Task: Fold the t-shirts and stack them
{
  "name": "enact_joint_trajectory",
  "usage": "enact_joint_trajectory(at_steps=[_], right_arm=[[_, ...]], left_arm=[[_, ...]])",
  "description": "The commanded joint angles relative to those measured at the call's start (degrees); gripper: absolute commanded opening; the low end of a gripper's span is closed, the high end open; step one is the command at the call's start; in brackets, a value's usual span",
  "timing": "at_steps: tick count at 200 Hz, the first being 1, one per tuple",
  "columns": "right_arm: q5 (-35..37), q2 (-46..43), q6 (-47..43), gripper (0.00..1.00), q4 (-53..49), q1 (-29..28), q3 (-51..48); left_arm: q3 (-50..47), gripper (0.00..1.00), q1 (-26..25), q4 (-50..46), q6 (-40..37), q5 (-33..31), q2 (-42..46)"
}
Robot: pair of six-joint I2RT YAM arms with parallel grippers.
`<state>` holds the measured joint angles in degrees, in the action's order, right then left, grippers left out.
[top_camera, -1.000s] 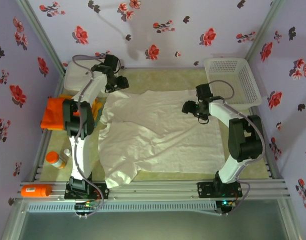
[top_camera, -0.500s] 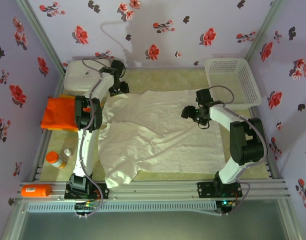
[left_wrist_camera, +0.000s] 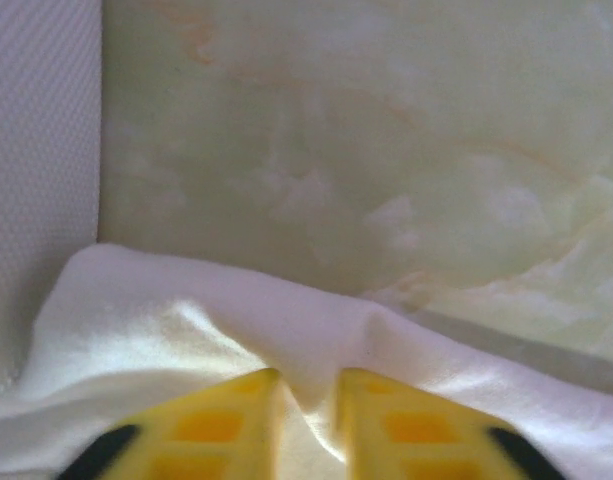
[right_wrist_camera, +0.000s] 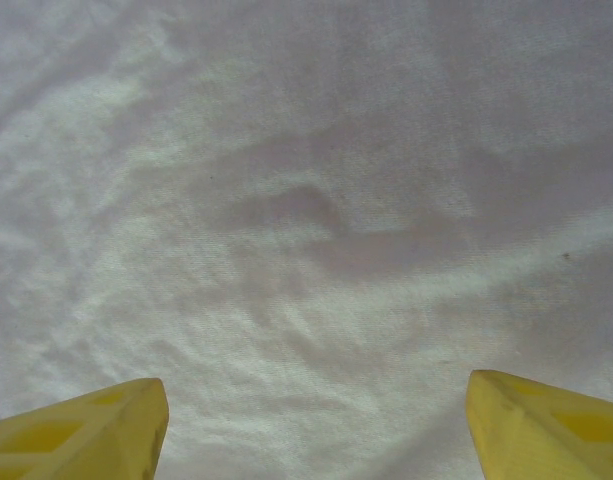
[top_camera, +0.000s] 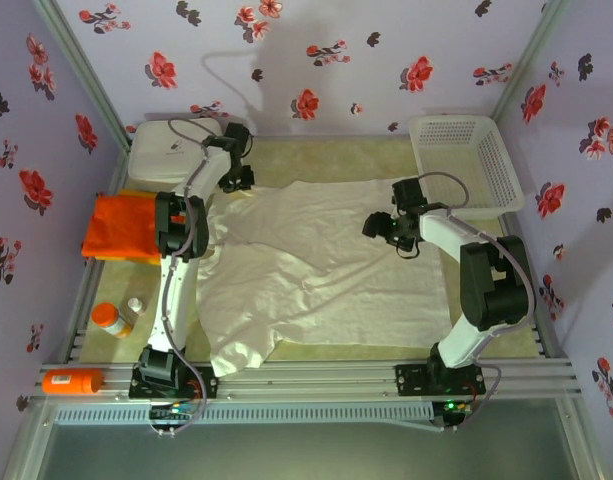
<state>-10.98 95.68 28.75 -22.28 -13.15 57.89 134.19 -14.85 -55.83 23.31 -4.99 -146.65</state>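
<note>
We look down on a pale yellow-green mat (top_camera: 336, 155), marbled and flat, covering the table.

One off-white shirt (top_camera: 316, 265) lies spread across the middle of the frame. It is soft, thin and rumpled, with a sleeve trailing toward the lower left.

One white basket (top_camera: 451, 120) of rigid plastic mesh, rectangular, sits at the upper right. One smooth white box (top_camera: 161, 160) with rounded corners sits at the upper left.

One orange shirt (top_camera: 121, 228), bright and folded into a rough block, lies at the left edge just below the box.

Two white-and-black arms rise from the bottom edge.

The left gripper (top_camera: 236, 183) is at the shirt's upper left corner. In the left wrist view, its two yellow fingers (left_wrist_camera: 221, 425) are closing with a ridge of the white cloth between them, not yet gripped.

The right gripper (top_camera: 378, 225) is over the shirt's right half. In the right wrist view, its fingers (right_wrist_camera: 86, 435) stand wide apart above finely woven cloth, holding nothing.

Three small containers sit at the lower left: an orange bottle (top_camera: 71, 381) lying on the rail, an orange jar (top_camera: 111, 320) and a tiny white vial (top_camera: 134, 305).
</note>
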Motion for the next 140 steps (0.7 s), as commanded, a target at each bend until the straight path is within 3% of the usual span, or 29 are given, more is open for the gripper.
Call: enact_joint_trajectory(at_steps=[1,11,97,140], right_arm=[[-0.7,-1.5,1.0,0.78,0.5,-0.2,-1.1],[-0.9,-1.4,1.2,0.78,0.7,-0.3,-1.2],[-1.1,-1.5,1.3,0.77,0.5,-0.3,-1.8],[-0.5,-1.1,1.1,0.77,0.6,-0.3,-2.4]], left_arm=[[0.8,0.06,0.2,-1.9,0.0,-0.9,0.5],[-0.2,0.00,-0.1,-1.7,0.2,-1.1,1.9],[-23.9,0.00,-7.7,7.1,4.5,-11.6,23.8],[-45.3,0.00,-18.9,17.5,14.7,-21.3,37.6]])
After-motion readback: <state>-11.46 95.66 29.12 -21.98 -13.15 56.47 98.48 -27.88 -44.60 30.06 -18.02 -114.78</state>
